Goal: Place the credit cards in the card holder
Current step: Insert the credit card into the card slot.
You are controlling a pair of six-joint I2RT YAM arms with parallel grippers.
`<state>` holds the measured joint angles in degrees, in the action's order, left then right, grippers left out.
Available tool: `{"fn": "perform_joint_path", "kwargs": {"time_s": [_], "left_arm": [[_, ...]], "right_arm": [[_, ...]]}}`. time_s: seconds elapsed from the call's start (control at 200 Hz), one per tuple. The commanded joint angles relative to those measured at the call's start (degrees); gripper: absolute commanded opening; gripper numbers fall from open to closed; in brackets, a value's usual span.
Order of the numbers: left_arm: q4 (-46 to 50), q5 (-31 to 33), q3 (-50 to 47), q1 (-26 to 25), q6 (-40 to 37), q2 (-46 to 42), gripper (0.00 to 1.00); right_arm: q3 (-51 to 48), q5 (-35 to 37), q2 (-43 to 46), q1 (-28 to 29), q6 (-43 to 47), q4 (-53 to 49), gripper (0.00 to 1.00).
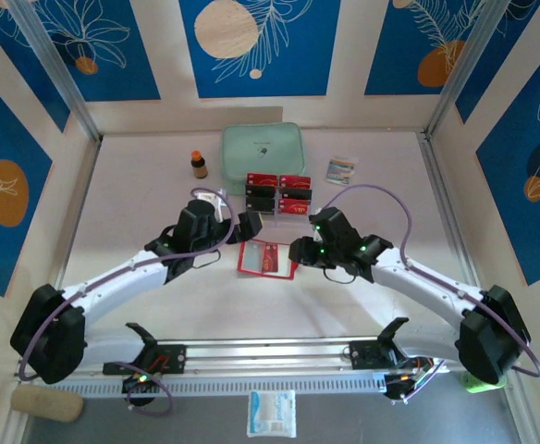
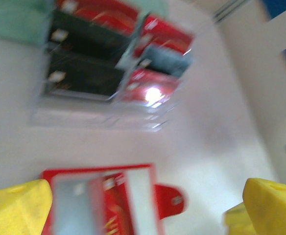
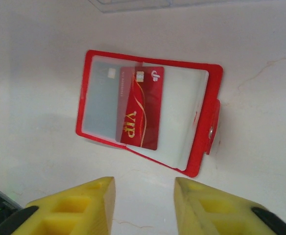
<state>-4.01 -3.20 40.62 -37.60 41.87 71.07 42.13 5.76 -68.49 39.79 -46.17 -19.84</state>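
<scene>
At mid-table, between the two arms: card holder, spread open and flat, clear pockets facing up, clasp tab sticking out from one short side. Tucked part-way into one pocket: a single red VIP card, part of it under the clear film, one end poking out within the holder's rim on the side toward the right gripper; judged started but not seated. Just beyond the holder, on the far side: the other credit cards, red and black, set in two short columns in what looks like a clear tray, none of them gripped; exact count hard to tell, several at least. Right gripper: hangs just beside the holder's right edge, yellow fingers moderately apart, nothing between them. Left gripper: spread as wide as can be, likewise empty, poised at the holder's far-left corner, between holder and tray. Farther back, apart from the work: mint-green case, small brown bottle, striped packet. Judged progress: barely begun, with one card to push home, then every card in the tray to fetch and slot.
</scene>
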Motion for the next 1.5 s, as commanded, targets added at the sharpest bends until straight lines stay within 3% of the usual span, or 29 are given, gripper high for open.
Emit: {"fn": "perform_joint_path", "kwargs": {"time_s": [0.0, 0.23, 0.415, 0.96, 1.495], "left_arm": [[12.6, 5.2, -0.8, -0.8, -8.7, 1.5, 1.00], [16.0, 7.4, 1.7, -0.9, -15.3, 6.4, 1.00], [15.0, 7.4, 1.7, -1.0, -17.1, 9.1, 1.00], [14.6, 8.5, 2.5, -1.1, -19.7, 14.7, 1.00], [17.1, 10.6, 1.3, -2.0, -17.7, 18.8, 1.00]], "right_arm": [[-0.9, -1.8, -3.7, 0.8, -1.0, 3.5, 0.31], [3.1, -0.7, -12.2, 2.4, -1.3, 4.7, 0.10], [7.8, -0.1, -18.0, 3.2, -0.1, 3.6, 0.02], [12.8, -1.4, -27.6, 2.8, 2.0, 5.1, 0.00], [13.2, -3.7, -31.6, 2.5, 2.5, 6.6, 0.00]]}}
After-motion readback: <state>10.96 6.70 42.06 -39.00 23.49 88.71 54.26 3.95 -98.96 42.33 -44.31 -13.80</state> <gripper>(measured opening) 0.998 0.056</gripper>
